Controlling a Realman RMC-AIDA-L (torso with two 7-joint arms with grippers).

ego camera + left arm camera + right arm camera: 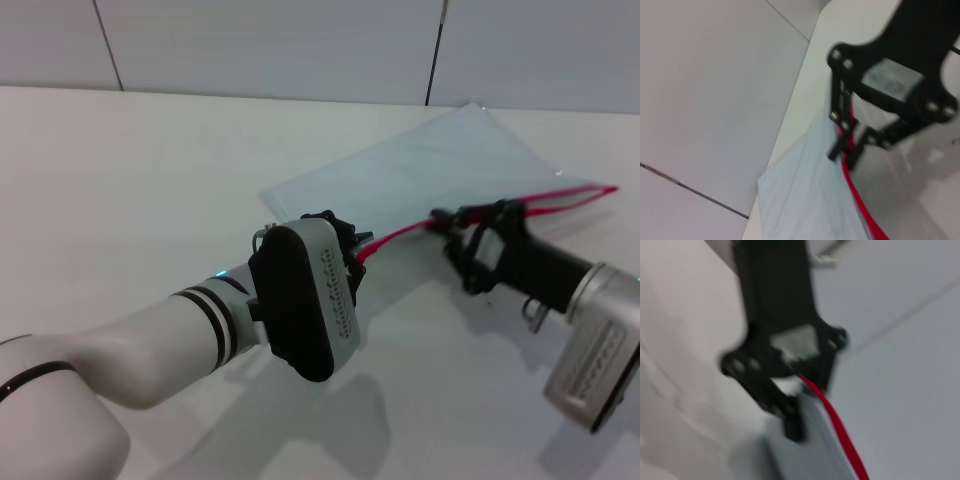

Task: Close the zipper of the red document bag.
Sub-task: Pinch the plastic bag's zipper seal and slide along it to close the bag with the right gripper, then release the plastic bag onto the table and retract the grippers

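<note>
its zipper edge held up off the white counter (pixel 120 170), the red document bag (pixel 440 165) is being worked from both ends of the zipper (pixel 400 236). the left end effector (pixel 350 245) is clenching the zipper's near end, likely anchoring it taut. the right end effector (pixel 447 228) is gripping the zipper farther along, probably at the slider, so it can run toward the open far end.
</note>
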